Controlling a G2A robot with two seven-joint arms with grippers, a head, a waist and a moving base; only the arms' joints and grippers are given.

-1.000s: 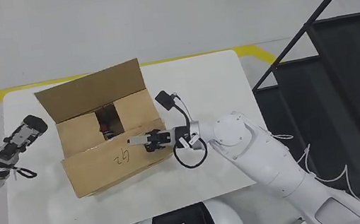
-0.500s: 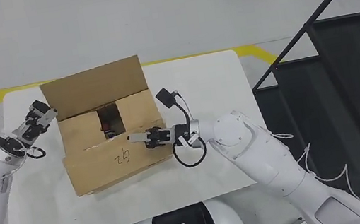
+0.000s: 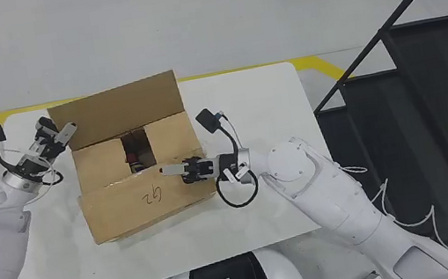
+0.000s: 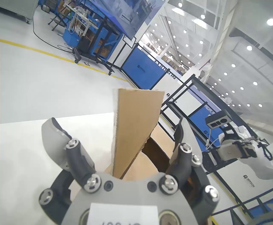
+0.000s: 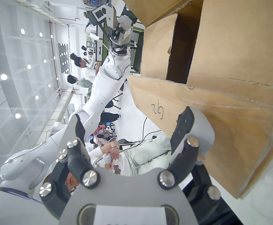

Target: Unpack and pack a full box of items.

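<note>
The left gripper [image 3: 61, 134] [image 4: 117, 127] is hanging wide open at the upper left of the top view, with the edge of the upright back flap [image 3: 117, 111] showing between its 2 fingers, untouched. The right gripper [image 3: 174, 171] [image 5: 132, 121] is gaping wide too at the frame's centre, 1 finger [image 5: 183, 125] lying against the front flap [image 3: 133, 206]. The cardboard box [image 3: 170, 135] is sitting left of centre on the white table [image 3: 244, 100].
</note>
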